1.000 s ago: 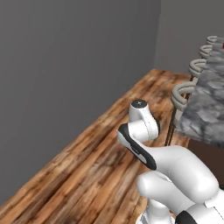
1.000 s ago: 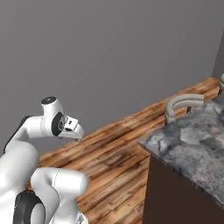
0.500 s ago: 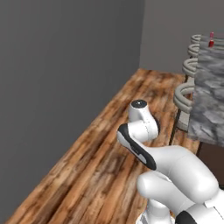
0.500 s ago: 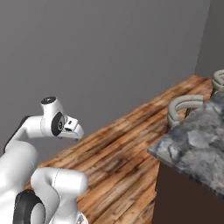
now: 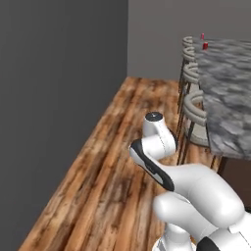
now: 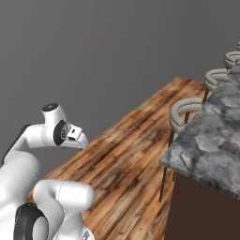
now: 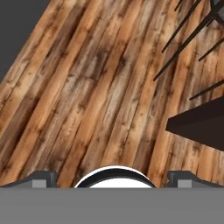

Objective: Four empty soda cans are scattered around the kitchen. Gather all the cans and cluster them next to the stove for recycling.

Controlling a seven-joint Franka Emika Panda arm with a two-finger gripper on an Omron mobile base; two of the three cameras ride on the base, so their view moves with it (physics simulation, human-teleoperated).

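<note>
With its fingers spread and empty, the robot should be steering toward a can on the far tabletop, clearing the stools.

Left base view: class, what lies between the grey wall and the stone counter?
Wooden floor, then a row of bar stools beside the stone counter, right of the grey wall.

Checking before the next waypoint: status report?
Gripper open, empty, over the wood floor. Two soda cans far off on the stone counter. Stools line the counter.
</note>
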